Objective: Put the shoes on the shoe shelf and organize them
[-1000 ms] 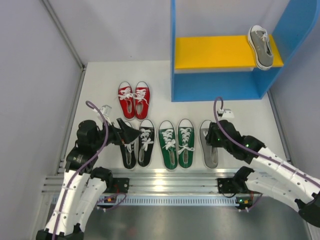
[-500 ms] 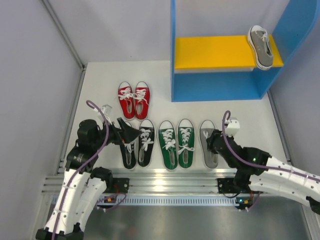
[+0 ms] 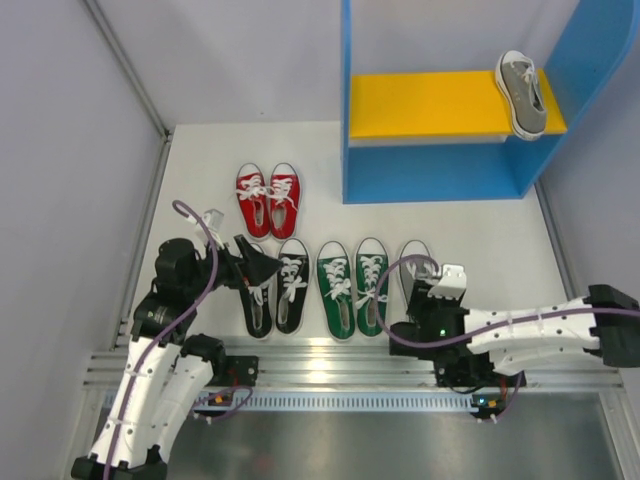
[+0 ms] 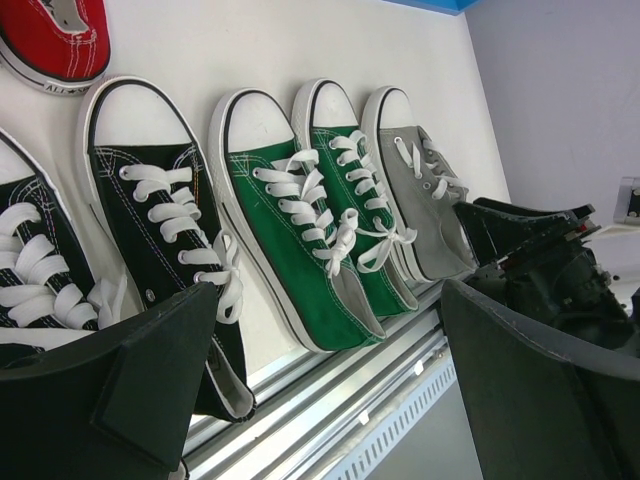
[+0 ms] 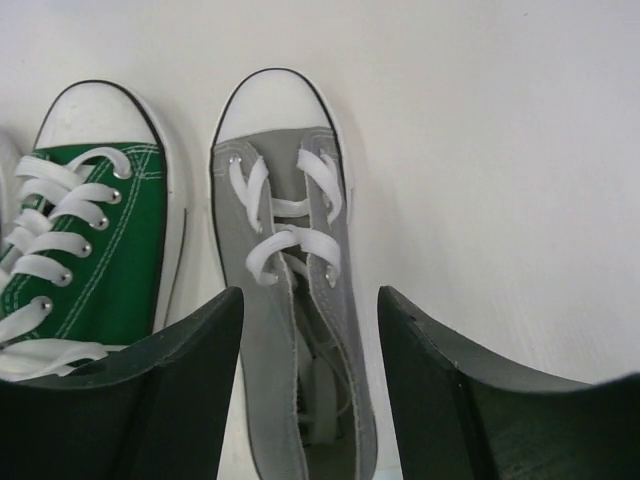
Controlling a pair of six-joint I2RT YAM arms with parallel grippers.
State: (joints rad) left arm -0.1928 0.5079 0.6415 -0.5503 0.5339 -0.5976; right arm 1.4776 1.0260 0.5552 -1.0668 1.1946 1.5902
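— Check the right tool [image 5: 308, 300] first: spread apart, straddling the loose grey shoe [image 5: 268, 335] behind the laces [image 5: 292, 245], clamped on nothing as far as visible.

— And where to find that shoe?

— Flat on the surface [image 3: 480, 225], out in front of the shoe shelf [image 3: 430, 175], below its left half, toe toward the shelf. Find its partner [image 3: 522, 90] already up on the shelf's yellow board [image 3: 420, 105], at the right end.

— How to grip it well, then?

— Come down squarely. Keep both fingers [image 5: 170, 380] outside the canvas sides. Close across the narrow middle, not on the lace loops. Lift level, carry up to the yellow board, set down just left of the partner and line up with it.

— Anything in the way?

— Mind the green pair [image 3: 352, 285], next along to the left in the same row before the shelf. Looks touching the grey shoe or nearly so, leaving little room for the finger on that side. Probably best to ease in gently, so as not to drag the green one along. Watch the shelf's blue side wall [image 3: 590, 60] on the way up too.

— And the rest?

— Black pair [image 3: 293, 285] further left in that row; red pair [image 3: 268, 198] nearer the shelf's left corner. Left tool [image 3: 262, 268] wide apart above the black pair, well away from the shelf, holding nothing.
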